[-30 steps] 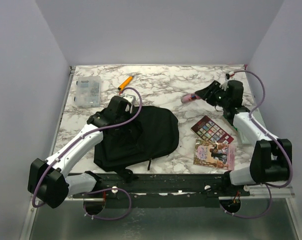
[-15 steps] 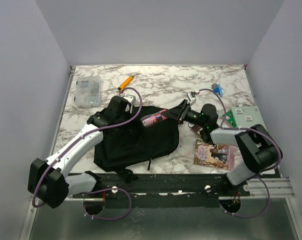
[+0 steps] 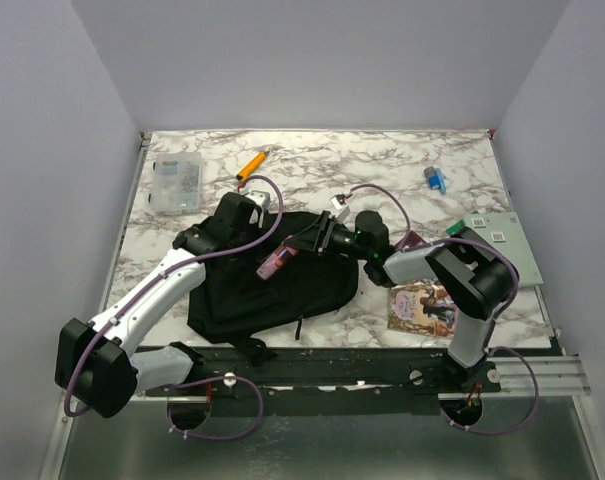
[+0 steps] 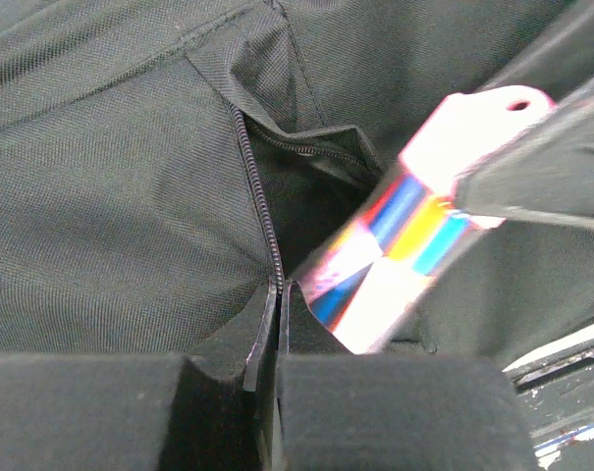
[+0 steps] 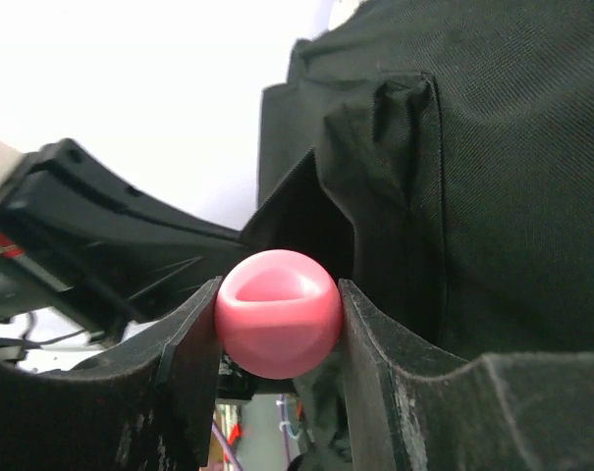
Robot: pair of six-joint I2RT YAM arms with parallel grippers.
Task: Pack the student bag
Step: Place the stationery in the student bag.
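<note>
Suddenly at the Opening: Pink Tube Reaches the Bag

Within a second the right gripper (image 3: 302,246), clamped around a pink striped tube (image 3: 273,265), swung in from the far right to the student bag (image 3: 282,290), which lay at the near left of the marble table (image 3: 312,165). The left gripper (image 4: 277,324), pinched tight on fabric beside the zip (image 4: 257,196), held the bag open. Insertion looked imminent.

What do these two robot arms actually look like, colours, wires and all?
The left arm and right arm have smooth white shells between chunky black joints, on black base blocks. A thin purple cable loops loosely along each. The left hand and right hand each have two thick matte-black fingers with angled inner faces. No lettering is readable.
</note>
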